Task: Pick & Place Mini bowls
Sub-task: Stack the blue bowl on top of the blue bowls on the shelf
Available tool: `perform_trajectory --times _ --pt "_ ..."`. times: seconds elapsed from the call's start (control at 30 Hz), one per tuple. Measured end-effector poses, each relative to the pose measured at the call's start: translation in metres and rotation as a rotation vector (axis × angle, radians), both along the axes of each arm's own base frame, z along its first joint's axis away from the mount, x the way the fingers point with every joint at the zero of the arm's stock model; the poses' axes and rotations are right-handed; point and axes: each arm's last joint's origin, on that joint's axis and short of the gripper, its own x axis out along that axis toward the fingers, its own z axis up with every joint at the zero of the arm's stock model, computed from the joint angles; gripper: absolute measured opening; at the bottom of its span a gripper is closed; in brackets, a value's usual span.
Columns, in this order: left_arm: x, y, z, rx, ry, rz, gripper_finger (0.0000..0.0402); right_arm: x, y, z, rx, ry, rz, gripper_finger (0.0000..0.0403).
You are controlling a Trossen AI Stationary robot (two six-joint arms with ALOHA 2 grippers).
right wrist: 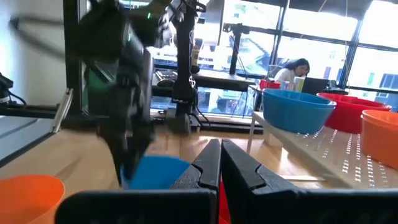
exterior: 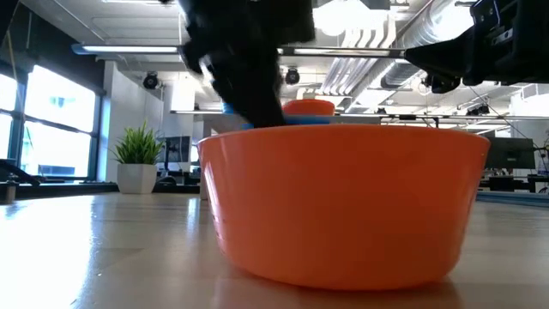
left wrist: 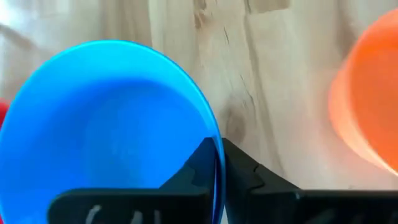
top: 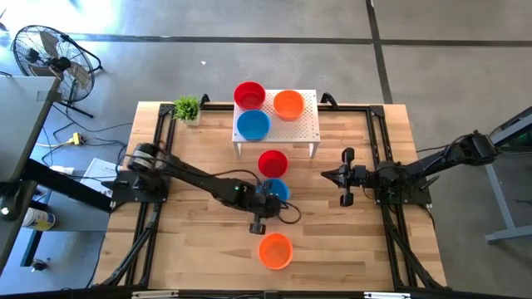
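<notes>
A blue mini bowl sits at mid-table, between a red mini bowl on its far side and an orange mini bowl on its near side. My left gripper is shut on the blue bowl's rim. Whether the blue bowl rests on the table or hangs just above it, I cannot tell. My right gripper is shut and empty, above the table to the right of these bowls. My left gripper holds the blue bowl by its rim, on the side toward the orange bowl. One finger is inside the bowl and the other finger is outside the wall. The fingers come from above, pointing down. The bowl's opening faces up.
A white perforated stand at the table's far middle carries a red bowl, an orange bowl and a blue bowl. A small green plant stands at the far left. A person shows in the room behind.
</notes>
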Motion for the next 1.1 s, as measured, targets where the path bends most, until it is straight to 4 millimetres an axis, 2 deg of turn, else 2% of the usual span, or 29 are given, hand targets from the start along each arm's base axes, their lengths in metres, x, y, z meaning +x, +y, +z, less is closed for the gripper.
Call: perform_trajectory --times 0.13,0.27,0.37,0.47,0.6,0.8,0.9,1.1 --pt "-0.014 0.0 0.039 -0.031 -0.087 -0.002 0.0005 0.0 0.0 0.0 -0.004 0.001 -0.001 0.0002" --pt "-0.04 0.009 0.091 -0.067 -0.213 0.029 0.0003 0.0 0.0 -0.001 -0.007 0.013 0.002 0.0001" --pt "-0.059 0.022 0.123 -0.048 -0.306 0.089 0.0003 0.0 0.0 -0.001 -0.007 0.013 0.003 0.0002" --pt "-0.074 0.039 0.143 -0.023 -0.351 0.155 0.0002 0.0 0.0 -0.001 -0.023 0.014 0.0 0.0001" --pt "-0.087 0.074 0.16 0.017 -0.399 0.27 0.0001 0.0 0.0 0.0 -0.031 -0.001 -0.003 0.0002" --pt "-0.095 0.126 0.183 0.054 -0.379 0.387 0.0001 0.0 0.0 0.003 -0.074 -0.022 -0.013 0.0002" --pt "-0.094 0.145 0.197 0.056 -0.377 0.397 0.0001 -0.001 0.0 0.003 -0.094 -0.026 -0.016 0.0001" --pt "-0.084 0.172 0.198 0.041 -0.216 0.409 0.0 -0.001 0.0 0.004 -0.131 -0.032 -0.023 0.0002"
